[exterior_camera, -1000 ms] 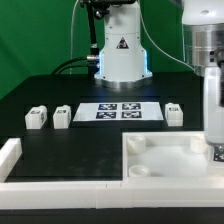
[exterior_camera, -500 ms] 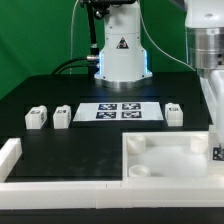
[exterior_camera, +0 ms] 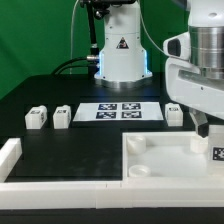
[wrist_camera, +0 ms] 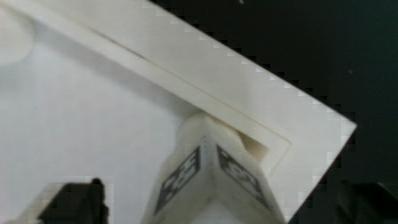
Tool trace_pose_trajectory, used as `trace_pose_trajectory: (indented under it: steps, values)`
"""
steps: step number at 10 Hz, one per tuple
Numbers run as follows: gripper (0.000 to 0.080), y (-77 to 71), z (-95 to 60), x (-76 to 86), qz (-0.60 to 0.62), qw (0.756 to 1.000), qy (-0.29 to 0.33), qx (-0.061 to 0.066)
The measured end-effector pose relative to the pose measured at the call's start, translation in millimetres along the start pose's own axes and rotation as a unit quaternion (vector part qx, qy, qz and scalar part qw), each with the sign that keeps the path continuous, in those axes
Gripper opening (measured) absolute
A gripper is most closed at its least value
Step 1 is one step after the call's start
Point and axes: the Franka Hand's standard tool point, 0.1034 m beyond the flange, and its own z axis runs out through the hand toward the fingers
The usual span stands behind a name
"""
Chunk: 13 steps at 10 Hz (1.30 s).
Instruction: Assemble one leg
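Observation:
One leg (wrist_camera: 217,172), a small white block with black-and-white tags on two faces, stands upright at a corner of the large white tray-like piece (wrist_camera: 107,110). Its tag shows at the exterior view's right edge (exterior_camera: 218,153). My gripper (wrist_camera: 214,205) is open. The dark fingers (wrist_camera: 71,203) stand on either side of the leg with a gap on each side. In the exterior view the gripper (exterior_camera: 210,130) hangs just above that leg. Three more legs lie on the black table: two at the left (exterior_camera: 37,118) (exterior_camera: 62,116) and one at the right (exterior_camera: 174,113).
The marker board (exterior_camera: 120,111) lies in the middle in front of the robot base (exterior_camera: 120,55). The tray-like piece (exterior_camera: 165,150) fills the front right. A white L-shaped rail (exterior_camera: 10,160) runs along the front left edge.
My hand has turned and opened wider. The leg at the tray-like piece's corner has stayed where it was.

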Motion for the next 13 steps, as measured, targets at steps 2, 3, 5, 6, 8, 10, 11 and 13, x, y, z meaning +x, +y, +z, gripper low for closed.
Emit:
trace_pose_trajectory:
  steps: [2, 3, 5, 6, 8, 10, 11, 13]
  values:
    - [0.0649, -8.5, -0.4, -7.9, -0.167, 0.986, 0.015, -0.004]
    - [0.0649, -9.9, 0.2, -10.3, -0.257, 0.966, 0.020, -0.009]
    - [0.0649, -8.1, 1.8, -8.1, -0.346, 0.938, 0.024, -0.011]
    - [0.0649, -7.8, 1.8, -7.6, -0.358, 0.933, 0.024, -0.011]
    - [0.0540, -5.9, 1.1, -3.5, -0.352, 0.936, 0.025, -0.012]
    - [0.0363, -2.8, 0.6, 1.9, -0.339, 0.940, 0.027, -0.014]
    - [0.0295, -2.5, 0.7, 2.4, -0.330, 0.944, 0.027, -0.014]
    - [0.0295, -1.8, 0.9, 2.9, -0.278, 0.960, 0.027, -0.012]
